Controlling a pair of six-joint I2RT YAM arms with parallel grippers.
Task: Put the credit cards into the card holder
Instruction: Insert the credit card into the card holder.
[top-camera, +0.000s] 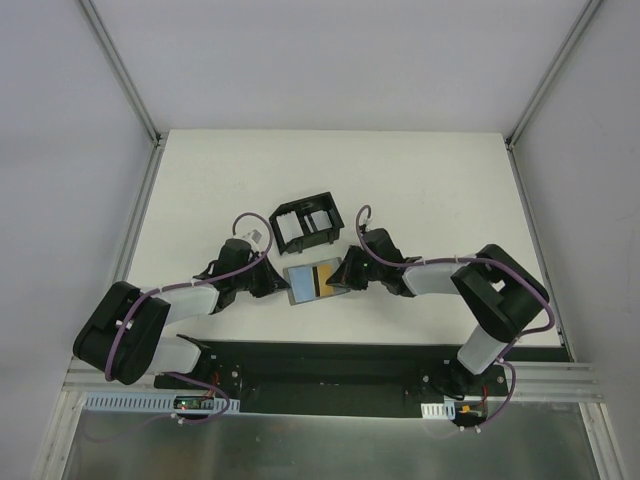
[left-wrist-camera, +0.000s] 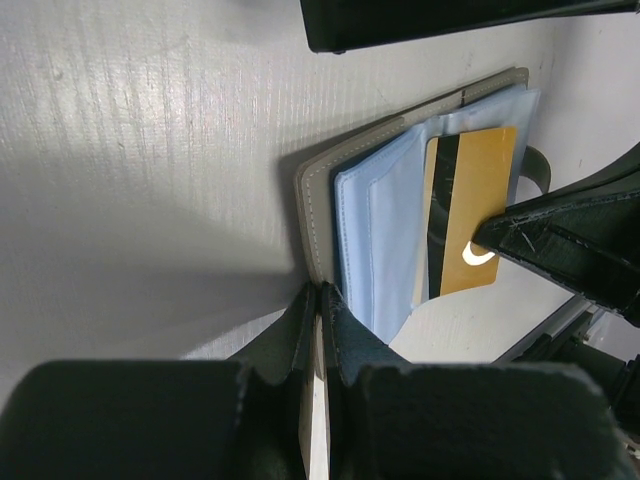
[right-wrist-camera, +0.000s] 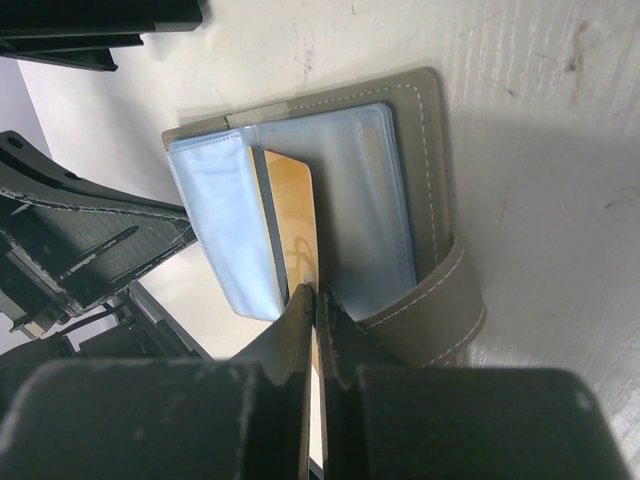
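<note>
The grey card holder (top-camera: 297, 285) lies open on the white table, its pale blue sleeves (left-wrist-camera: 385, 230) fanned up. A gold-yellow credit card (top-camera: 323, 281) with a dark stripe stands partly inside a sleeve. My left gripper (left-wrist-camera: 320, 292) is shut on the near edge of the holder's grey cover (left-wrist-camera: 313, 200). In the right wrist view my right gripper (right-wrist-camera: 316, 292) is shut on the gold card's (right-wrist-camera: 292, 210) outer edge, beside the holder's closing tab (right-wrist-camera: 440, 300). Whitish cards (top-camera: 318, 220) stand in the black tray.
The black divided tray (top-camera: 290, 212) sits just behind the card holder, close to both wrists. Its edge shows at the top of the left wrist view (left-wrist-camera: 420, 20) and the right wrist view (right-wrist-camera: 90, 25). Grey walls ring the table.
</note>
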